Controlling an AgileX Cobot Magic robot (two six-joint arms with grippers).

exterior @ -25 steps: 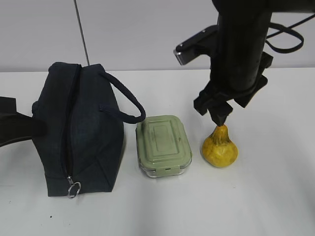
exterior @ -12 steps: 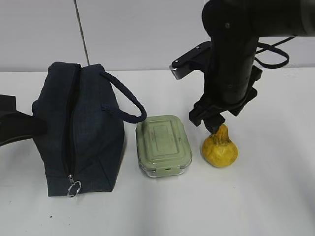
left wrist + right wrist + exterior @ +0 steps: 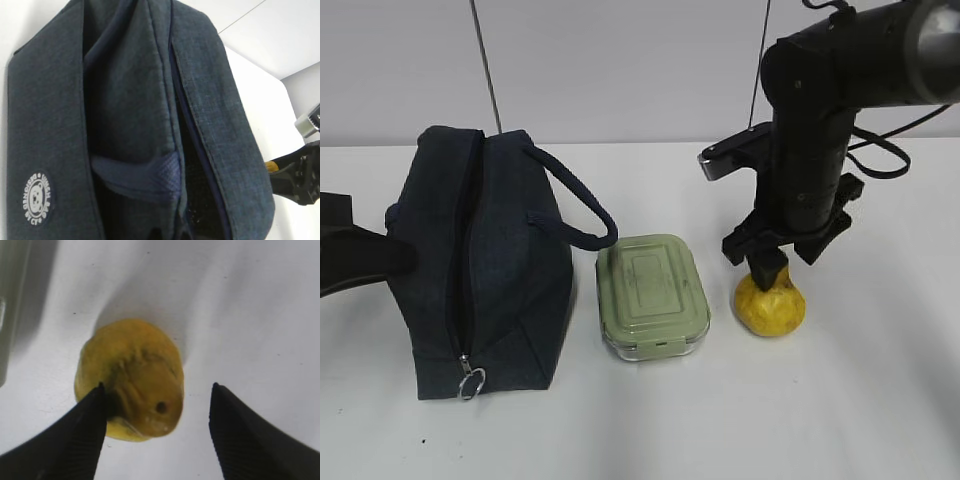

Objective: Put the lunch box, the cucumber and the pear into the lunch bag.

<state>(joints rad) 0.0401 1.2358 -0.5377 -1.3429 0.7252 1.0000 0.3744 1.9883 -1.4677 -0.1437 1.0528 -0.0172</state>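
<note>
**Right gripper straddles the pear, fingers wide and not yet closed**

The right gripper [image 3: 156, 432] is down over the pear [image 3: 771, 303], which stands on the white table [image 3: 880, 400] with its neck up. In the right wrist view the two dark fingers [image 3: 75, 435] stand wide apart on either side of the pear [image 3: 131, 380]; the one at 9 o'clock is at the skin or just touching it, the one at 3 o'clock is clear, with bare table between. The fruit sits off-centre toward the left finger, so closing now would likely nudge it sideways before the grip settles.

The lunch box [image 3: 652, 295], lid clipped on, lies just beside the pear at its 9 o'clock, apart from it. Further out at 9 o'clock is the navy lunch bag [image 3: 480, 265], its zipper open along the top, one handle loop [image 3: 578, 205] drooping toward the box. The left gripper is visible beside the bag; it is shut. The left wrist view looks straight into the open bag [image 3: 150, 120], seemingly steadying it for loading. No cucumber shows in any view, and the bag's dark interior cannot be read.
</note>
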